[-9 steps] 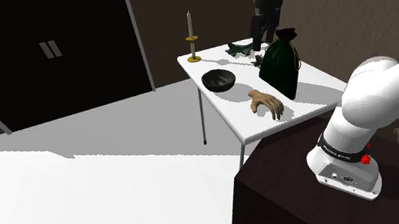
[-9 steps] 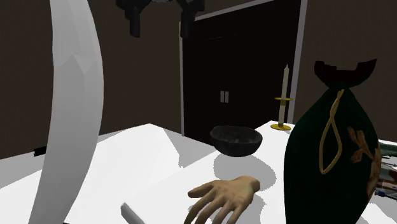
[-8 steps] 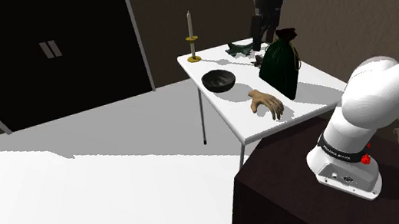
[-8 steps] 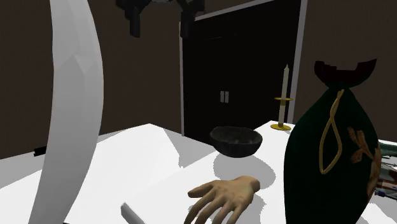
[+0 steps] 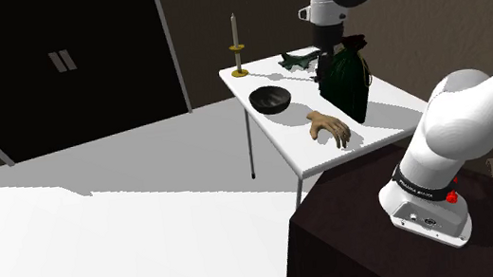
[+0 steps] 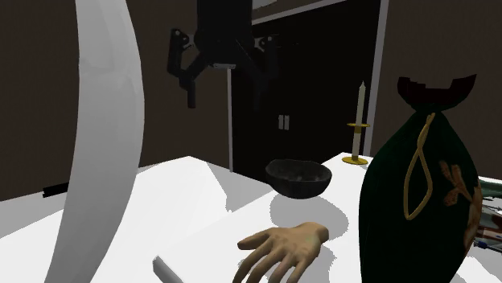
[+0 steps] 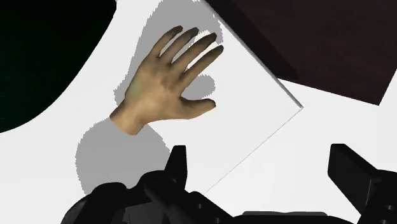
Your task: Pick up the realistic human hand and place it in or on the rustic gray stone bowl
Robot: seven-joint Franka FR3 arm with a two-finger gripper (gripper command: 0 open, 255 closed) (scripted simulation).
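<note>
In the shoulder view the gripper point(image 5: 324, 55) hangs high over the white table point(image 5: 302, 155), beside the upper part of the dark green bag point(image 5: 347, 79). The flesh-coloured hand point(image 5: 329, 125) lies flat near the table edge closest to the stand point(image 5: 360, 234), just beside the bag, with the dark bowl point(image 5: 270, 99) apart from it toward the candle point(image 5: 236, 44). In the second exterior view the gripper point(image 6: 225, 84) is spread wide with nothing in it, well above the hand point(image 6: 281, 249) and the bowl point(image 6: 298, 177) behind it. In the wrist view the hand point(image 7: 168, 79) rests palm-down with its digits splayed, ahead of one finger point(image 7: 177, 167) rather than centred in the gap. The step in hand looks like the approach. It would go best by first shifting sideways until the palm sits midway between the fingers, then turning the wrist so the jaws span the palm's narrow width — not the splayed digits. The descent should be straight and go almost to the tabletop, since the hand lies low, and should stay clear of the bag.
</note>
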